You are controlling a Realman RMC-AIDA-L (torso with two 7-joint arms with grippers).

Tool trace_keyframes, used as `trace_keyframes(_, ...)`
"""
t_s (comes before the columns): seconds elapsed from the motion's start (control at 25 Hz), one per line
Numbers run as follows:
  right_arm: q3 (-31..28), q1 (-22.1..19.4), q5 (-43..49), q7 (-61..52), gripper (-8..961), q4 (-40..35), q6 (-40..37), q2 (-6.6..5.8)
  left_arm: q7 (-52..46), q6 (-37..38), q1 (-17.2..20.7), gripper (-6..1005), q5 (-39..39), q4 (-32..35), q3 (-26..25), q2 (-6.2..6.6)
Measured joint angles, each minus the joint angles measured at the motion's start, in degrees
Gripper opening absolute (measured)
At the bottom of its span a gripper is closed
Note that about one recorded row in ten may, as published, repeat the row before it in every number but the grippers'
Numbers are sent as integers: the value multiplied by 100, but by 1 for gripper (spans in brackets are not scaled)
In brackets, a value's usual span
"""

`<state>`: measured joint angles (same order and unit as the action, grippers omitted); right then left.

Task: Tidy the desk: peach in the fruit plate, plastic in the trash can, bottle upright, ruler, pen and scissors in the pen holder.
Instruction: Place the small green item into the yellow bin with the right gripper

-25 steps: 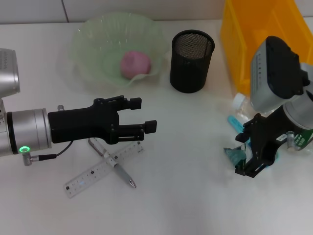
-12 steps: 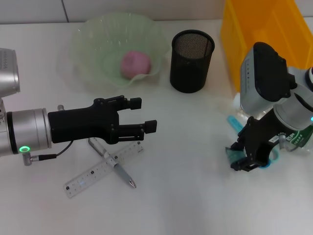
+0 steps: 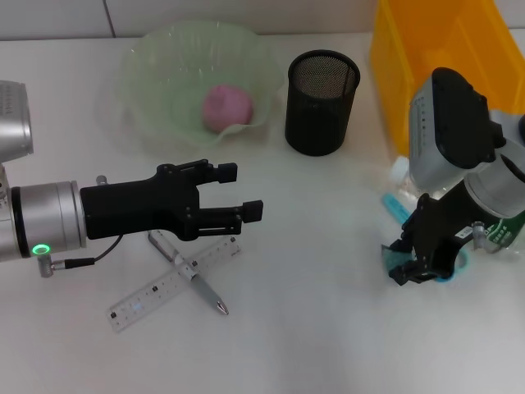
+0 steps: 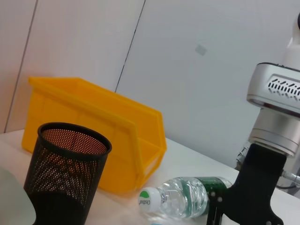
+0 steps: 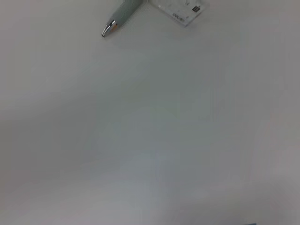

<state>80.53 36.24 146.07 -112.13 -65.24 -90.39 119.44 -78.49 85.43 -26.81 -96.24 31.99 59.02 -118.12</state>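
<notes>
The white desk carries a black mesh pen holder. Left of the holder stands a green fruit plate; right of it, a yellow bin. Nearer and left lie a ruler crossed by a pen; nearer and right, a bottle on its side.

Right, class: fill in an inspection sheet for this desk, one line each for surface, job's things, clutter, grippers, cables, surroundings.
Surface: white desk.
Job's things: peach in fruit plate; pen holder upright; pen crossing ruler; bottle lying down; scissors at the right gripper.
Clutter: nothing seen.
Grippers: left gripper open above the ruler; right gripper down, closing on a piece of plastic beside the scissors.
Cables: thin lead on the left arm.
Surroundings: yellow bin, wall behind.
</notes>
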Motion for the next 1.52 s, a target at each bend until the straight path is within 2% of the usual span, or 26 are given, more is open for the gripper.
trace_keyframes(0.08, -53, -95, -44, 4, 319, -243, -129, -5, -2, 0, 0, 847, 0, 0, -4, 0)
trace_keyframes(0.12, -249, -264, -173, 25, 318, -700, -367, -20, -9, 2, 0, 847, 0, 7, -8, 0)
trace_keyframes(0.16, -249, -264, -173, 25, 318, -700, -367, -20, -9, 2, 0, 847, 0, 7, -8, 0)
trace_keyframes(0.28, -953, -523, -400, 95, 317, -1619, -773, -35, -15, 5, -1, 847, 1, 18, -6, 0)
trace_keyframes(0.32, -953, -523, -400, 95, 316, -1619, -773, -35, -15, 5, -1, 847, 1, 18, -6, 0)
trace_keyframes(0.36, -1514, -627, -512, 102, 316, -2212, -1015, -35, -15, 6, -3, 847, 0, 22, -5, 0)
trace_keyframes(0.4, -1514, -627, -512, 102, 316, -2212, -1015, -35, -16, 6, -10, 847, 0, 28, -1, 1)
trace_keyframes(0.48, -2085, -706, -553, 57, 315, -2734, -1082, -35, -17, 7, -14, 847, 0, 31, -1, 5)
trace_keyframes(0.56, -2729, -773, -513, -108, 314, -3128, -667, -36, -17, 8, -19, 847, 0, 33, 0, 7)
trace_keyframes(0.6, -2729, -773, -513, -108, 312, -3128, -667, -36, -17, 8, -19, 847, 0, 33, 0, 7)
trace_keyframes(0.72, -3048, -798, -484, -165, 308, -2947, 82, -44, -16, 9, -43, 847, -1, 30, 1, 9)
trace_keyframes(0.76, -3068, -767, -442, -160, 306, -2539, 580, -47, -16, 9, -43, 847, -1, 30, 1, 9)
trace_keyframes(0.84, -3058, -742, -410, -150, 295, -2343, 773, -47, -15, 10, -51, 847, 0, 31, 4, 9)
trace_keyframes(0.96, -3003, -532, -266, -103, 279, -1472, 1563, -38, -27, 9, -76, 848, 0, 35, 13, 4)
trace_keyframes(1.08, -2897, -427, -259, -57, 294, -1131, 1770, -44, -36, 9, -79, 848, 0, 16, 14, 2)
trace_keyframes(1.24, -2772, -321, -256, 29, 448, -838, 1929, -52, -38, 8, -79, 848, 0, 10, 14, 0)
trace_keyframes(1.52, -2753, -312, -273, 69, 729, -904, 1889, -48, -38, 9, -41, 848, 0, 8, -4, 0)
